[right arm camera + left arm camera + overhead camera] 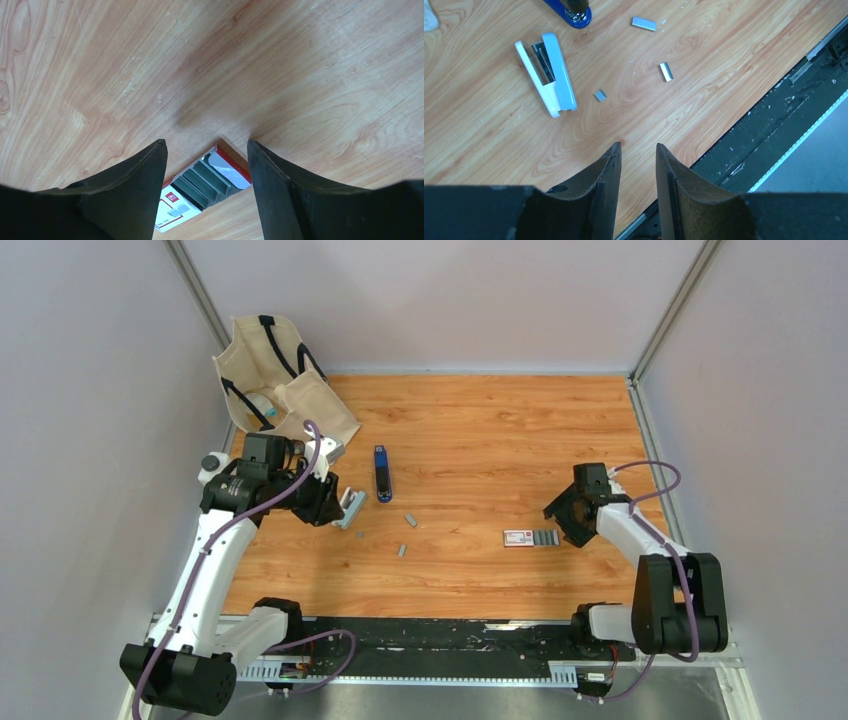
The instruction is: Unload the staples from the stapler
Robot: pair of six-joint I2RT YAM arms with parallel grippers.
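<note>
Opened stapler (546,75) lies on worktop (484,150), 3 staples (665,71) loose beside it. Left end effector released, empty, near stapler, right end effector (206,145) closed on red-and-white box (175,205). Risk: a low pass could nudge the staples off the near edge.

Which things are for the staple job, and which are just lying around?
For the job:
the stapler
the loose staples on the wood near it
the red-and-white box

Just lying about:
the dark blue bar
the cloth bag
</note>
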